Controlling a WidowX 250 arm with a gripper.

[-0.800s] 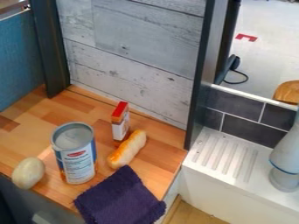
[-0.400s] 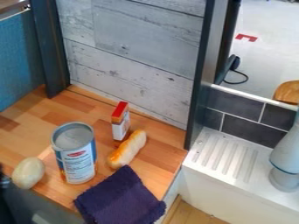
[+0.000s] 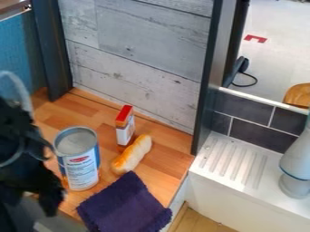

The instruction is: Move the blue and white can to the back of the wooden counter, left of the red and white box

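One can near gripper, cloth overhanging counter edge.

end effector: blurred | arm: cut off left | purple cloth: cut off bottom | can label: illegible

Tall cylindrical can, metal rim, grey top face inside the rim. White label with blue at the side, small red oval emblem high up. Upright on wood-block counter, just beside dark purple cloth, near bread-like roll.
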